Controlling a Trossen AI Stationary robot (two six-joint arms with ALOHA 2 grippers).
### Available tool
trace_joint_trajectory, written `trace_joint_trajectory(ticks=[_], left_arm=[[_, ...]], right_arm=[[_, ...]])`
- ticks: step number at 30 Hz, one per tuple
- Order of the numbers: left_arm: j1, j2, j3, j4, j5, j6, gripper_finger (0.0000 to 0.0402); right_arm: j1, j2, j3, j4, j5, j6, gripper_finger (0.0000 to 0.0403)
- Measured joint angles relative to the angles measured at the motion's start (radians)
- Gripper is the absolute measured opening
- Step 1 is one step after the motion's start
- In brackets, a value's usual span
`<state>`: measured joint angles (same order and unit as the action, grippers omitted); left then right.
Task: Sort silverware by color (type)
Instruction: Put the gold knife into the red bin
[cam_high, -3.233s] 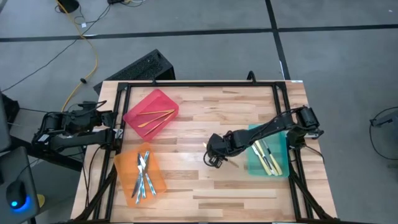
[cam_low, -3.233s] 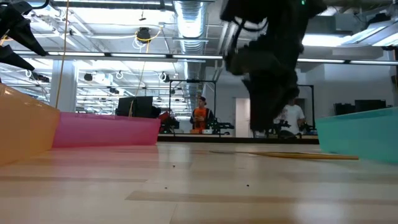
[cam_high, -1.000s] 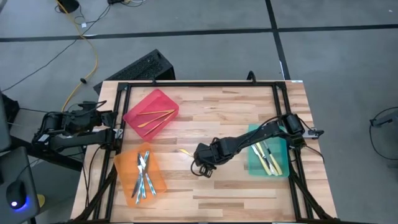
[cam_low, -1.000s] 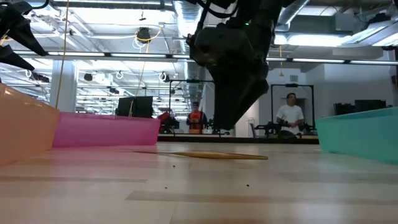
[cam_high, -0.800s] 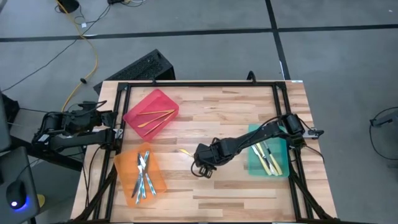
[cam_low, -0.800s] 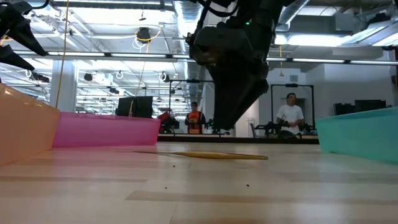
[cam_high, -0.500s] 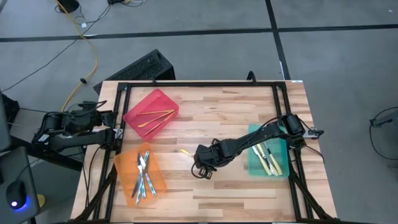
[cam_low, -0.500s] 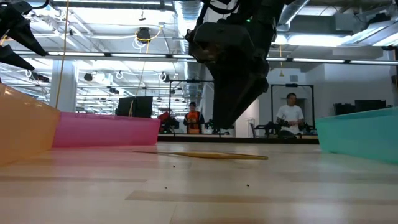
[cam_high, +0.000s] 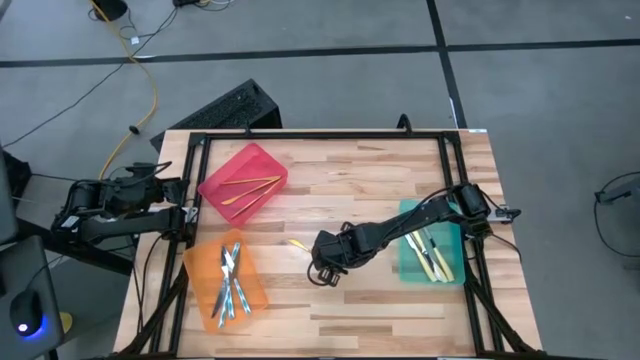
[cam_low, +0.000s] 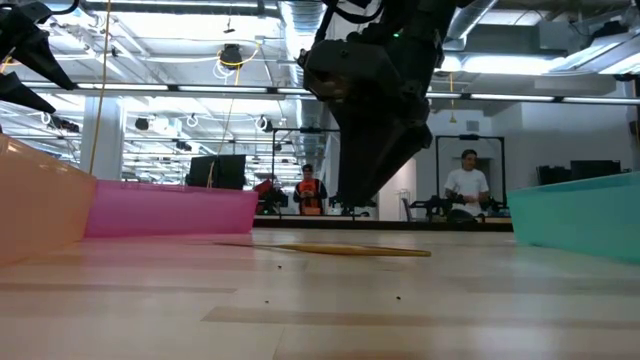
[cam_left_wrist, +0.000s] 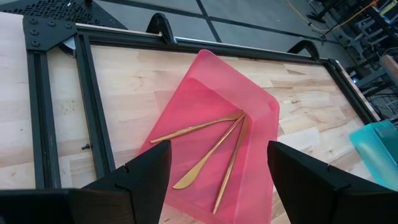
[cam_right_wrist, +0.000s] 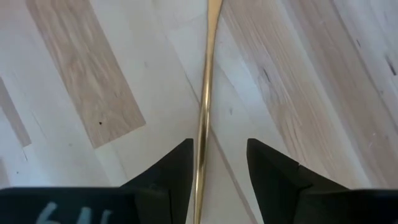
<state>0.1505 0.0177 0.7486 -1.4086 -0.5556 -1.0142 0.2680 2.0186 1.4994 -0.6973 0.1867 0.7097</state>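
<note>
Sorting nearly done: one gold piece left on the table.

You have three gold pieces (cam_left_wrist: 211, 140) in the red bin (cam_high: 245, 180), the silvery-blue ones (cam_high: 230, 280) in the orange bin (cam_high: 225, 282), and the yellow-handled ones (cam_high: 430, 255) in the teal bin (cam_high: 432, 250). One last gold piece (cam_right_wrist: 205, 112) lies flat on the bare wood near the table's middle, between the orange and teal bins. Your right gripper (cam_high: 322, 268) hangs low over it; in the right wrist view its fingers (cam_right_wrist: 171, 171) stand apart, one either side of the slim handle, not clamped on it. Your left gripper (cam_left_wrist: 217, 168) waits at the table's left edge, fingers spread wide, looking at the red bin. What is left, by my reckoning: close on that piece and carry it to the red bin.
</note>
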Motion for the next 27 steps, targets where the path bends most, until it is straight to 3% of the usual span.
trace_joint_trajectory(ticks=[10, 17, 20, 23, 27], left_arm=[[0.0, 0.0, 0.0, 0.0, 0.0, 0.0, 0.0247], [0.0, 0.0, 0.0, 0.0, 0.0, 0.0, 0.0247], [0.0, 0.0, 0.0, 0.0, 0.0, 0.0, 0.0247], [0.0, 0.0, 0.0, 0.0, 0.0, 0.0, 0.0247], [0.0, 0.0, 0.0, 0.0, 0.0, 0.0, 0.0247]], right_arm=[[0.002, 0.0, 0.0, 0.011, 0.042, -0.008, 0.017], [0.098, -0.001, 0.0, 0.133, 0.43, -0.125, 0.017], [0.149, -0.001, 0.0, 0.216, 0.547, -0.18, 0.017], [0.178, -0.004, -0.022, 0.317, 0.568, -0.237, 0.017], [0.185, -0.006, -0.146, 0.523, 0.512, -0.248, 0.017]])
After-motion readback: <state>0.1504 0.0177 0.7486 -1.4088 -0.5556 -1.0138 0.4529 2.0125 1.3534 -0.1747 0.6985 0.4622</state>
